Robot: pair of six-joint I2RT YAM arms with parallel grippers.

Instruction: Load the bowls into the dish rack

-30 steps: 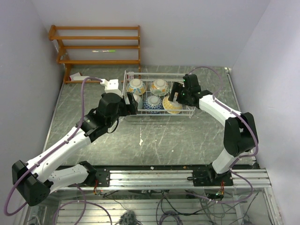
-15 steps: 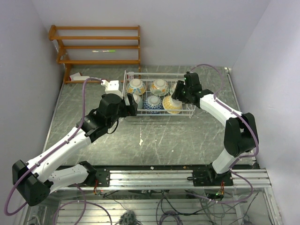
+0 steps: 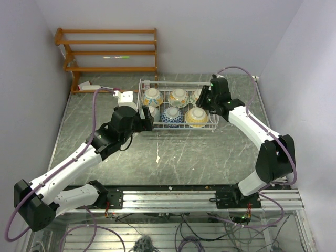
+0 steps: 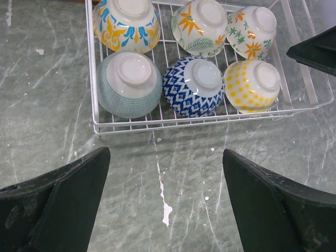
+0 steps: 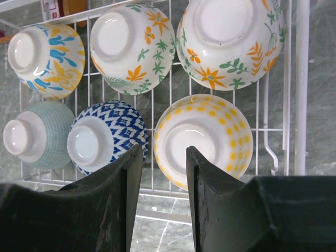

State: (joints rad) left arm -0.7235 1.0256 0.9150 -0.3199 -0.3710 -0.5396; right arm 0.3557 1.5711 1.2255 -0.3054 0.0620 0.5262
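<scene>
Top external: the right tool (image 3: pixel 209 101) is drawing back from the yellow-dotted bowl (image 3: pixel 197 116). A second ago the tool was covering that bowl, which is now sitting uncovered just beside it in the dish rack (image 3: pixel 178 129). The left tool (image 3: pixel 148 116) is holding at the rack's near-left corner.

Left wrist: the left tool's fingers are standing wide apart and empty over the worktop (image 4: pixel 63 115). Ahead of them, six bowls (image 4: pixel 199 86) are resting upside down in the rack in two rows of three.

Right wrist: the right tool's fingers are hanging narrowly parted, gripping nothing, with the yellow-dotted bowl directly beneath. Loading appears complete.
</scene>
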